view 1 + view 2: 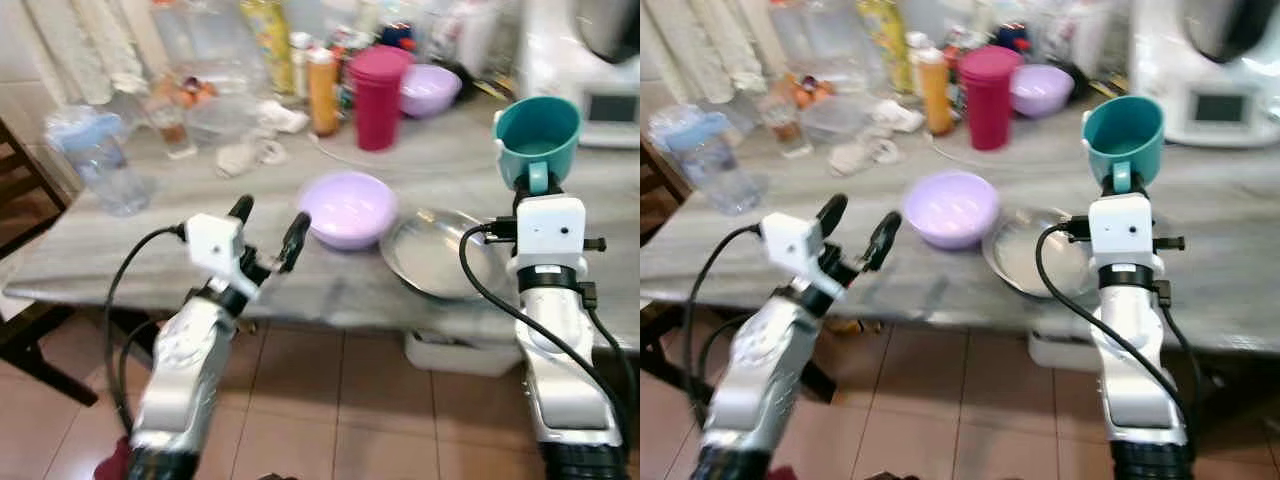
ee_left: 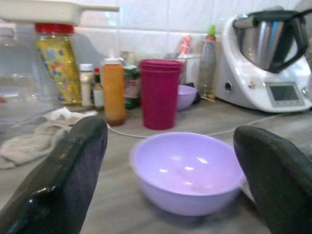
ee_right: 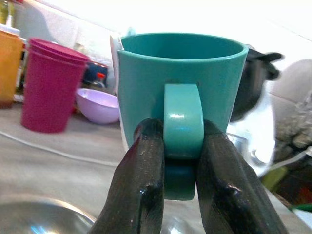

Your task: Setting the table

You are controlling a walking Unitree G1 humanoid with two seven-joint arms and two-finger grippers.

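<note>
Nearest us, our left gripper (image 1: 268, 226) hovers at the front edge of the grey table (image 1: 120, 250), fingers spread wide and holding nothing. Just beyond it sits a lilac bowl (image 1: 348, 208), beside a steel plate (image 1: 432, 255). Our right gripper (image 3: 181, 161) pinches the handle of a teal mug (image 1: 538, 140), held upright above the table. Farther back stand stacked magenta cups (image 1: 376, 97).
</note>
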